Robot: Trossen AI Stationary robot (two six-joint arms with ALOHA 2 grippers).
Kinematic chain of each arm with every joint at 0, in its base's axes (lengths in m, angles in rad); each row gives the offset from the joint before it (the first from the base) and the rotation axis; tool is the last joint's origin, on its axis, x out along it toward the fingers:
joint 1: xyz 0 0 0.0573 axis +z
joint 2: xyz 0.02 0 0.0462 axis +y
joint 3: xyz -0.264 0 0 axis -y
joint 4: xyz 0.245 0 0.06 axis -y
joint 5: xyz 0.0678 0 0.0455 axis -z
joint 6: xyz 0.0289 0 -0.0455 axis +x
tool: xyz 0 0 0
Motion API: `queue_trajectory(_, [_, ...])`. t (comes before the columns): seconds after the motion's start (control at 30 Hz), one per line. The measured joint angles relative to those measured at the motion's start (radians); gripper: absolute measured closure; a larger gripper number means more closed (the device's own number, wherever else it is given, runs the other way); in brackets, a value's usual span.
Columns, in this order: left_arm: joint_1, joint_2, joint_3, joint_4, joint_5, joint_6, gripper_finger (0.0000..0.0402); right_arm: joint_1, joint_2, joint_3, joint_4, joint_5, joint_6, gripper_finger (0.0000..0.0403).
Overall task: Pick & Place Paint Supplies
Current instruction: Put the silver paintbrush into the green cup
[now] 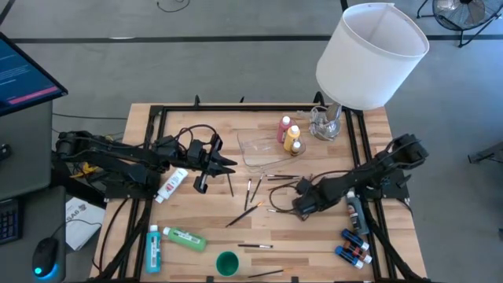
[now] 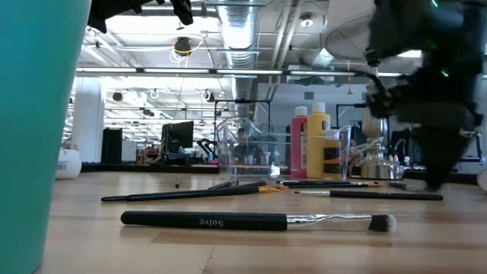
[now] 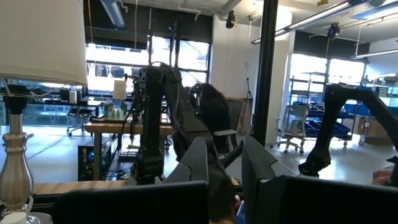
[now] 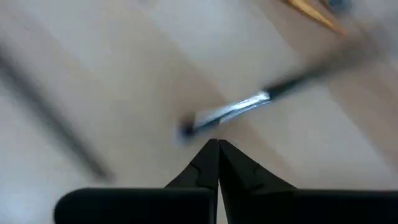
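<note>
r gripper point(image 4: 217, 149) fingers together, empty, just above brush point(image 4: 233, 112); l gripper point(image 1: 228, 166) closed.

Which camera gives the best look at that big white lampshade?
The high view: the whole lampshade shows at the table's far right corner. The left wrist view catches only its lower edge; the low view shows part of it, and the right wrist view shows none of it.

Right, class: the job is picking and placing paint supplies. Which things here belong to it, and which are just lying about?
Belong to the job:
pink bottle
yellow bottle
green bottle
brushes
clear tray
green cup

Just lying about:
lampshade
</note>
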Motion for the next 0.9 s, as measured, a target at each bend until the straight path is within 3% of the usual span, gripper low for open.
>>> queue_trajectory(0.37, [-0.006,0.000,0.000,0.000,0.000,0.000,0.0401,-0.023,-0.006,0.010,0.314,0.003,-0.222,0.0402])
queue_trajectory(0.67, [-0.009,0.000,0.000,0.001,0.000,0.003,0.0401,-0.027,-0.041,0.009,0.293,0.141,-0.411,0.0399])
queue_trajectory(0.9, [-0.009,0.000,0.000,0.000,0.000,0.003,0.0401,-0.039,-0.041,0.010,0.236,0.150,-0.583,0.0368])
